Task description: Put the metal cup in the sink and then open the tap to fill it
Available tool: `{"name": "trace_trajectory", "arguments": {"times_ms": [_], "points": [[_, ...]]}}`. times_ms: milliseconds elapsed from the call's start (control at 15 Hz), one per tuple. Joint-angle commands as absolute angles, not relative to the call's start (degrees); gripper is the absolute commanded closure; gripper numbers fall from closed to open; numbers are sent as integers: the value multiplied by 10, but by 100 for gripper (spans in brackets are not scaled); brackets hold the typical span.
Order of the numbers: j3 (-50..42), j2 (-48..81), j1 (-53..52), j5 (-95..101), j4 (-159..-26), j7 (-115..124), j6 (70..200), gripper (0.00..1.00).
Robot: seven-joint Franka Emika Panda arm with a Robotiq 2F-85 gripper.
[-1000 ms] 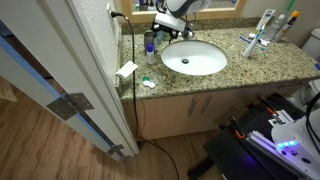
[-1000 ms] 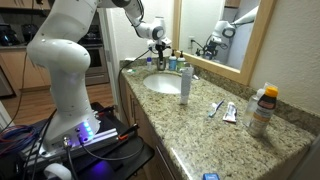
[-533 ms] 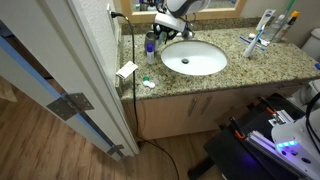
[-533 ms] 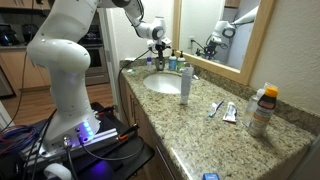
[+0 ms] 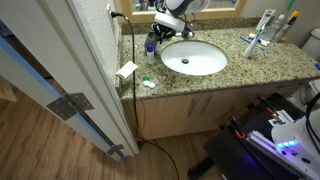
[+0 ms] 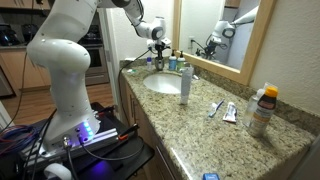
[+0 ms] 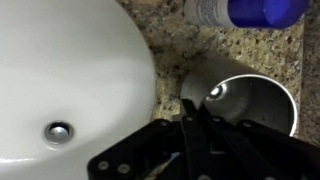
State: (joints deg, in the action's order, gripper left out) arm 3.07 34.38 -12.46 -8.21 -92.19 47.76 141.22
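The small dark grey metal cup point(image 7: 243, 103) stands upright on the speckled beige granite bench point(image 7: 168, 52). It is directly in front of the jaws and a little to their right in the wrist view, with its open mouth facing the camera. The dark fingers point(image 7: 196, 128) rise from the bottom of that view and their tips reach the cup's near rim. They overlap into one dark mass, but the jaws are nearly closed and clasp the cup wall.

To the left of the jaws lies the white oval porcelain sink point(image 7: 70, 70), with its small dark drain point(image 7: 58, 130) level with the fingers. The cup is outside the basin, just beside its rim. Beyond the cup, further from the jaws, a blue-and-white bottle point(image 7: 250, 10) is cut off by the frame edge.

In both exterior views the jaws hang low over the back corner of the bench point(image 5: 240, 66) point(image 6: 222, 132), at the far rim of the sink point(image 5: 205, 64) point(image 6: 160, 86). The white robot arm point(image 6: 68, 60) reaches over to them. The cup is small but visible there.
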Motion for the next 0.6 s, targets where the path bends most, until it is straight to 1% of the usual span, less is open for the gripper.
{"name": "trace_trajectory", "arguments": {"times_ms": [0, 200, 533], "points": [[24, 301, -123, -95, -941, 479, 1399, 98], [13, 223, -113, -79, -976, 464, 1318, 98], [-10, 95, -86, -34, -1032, 464, 1085, 98]]}}
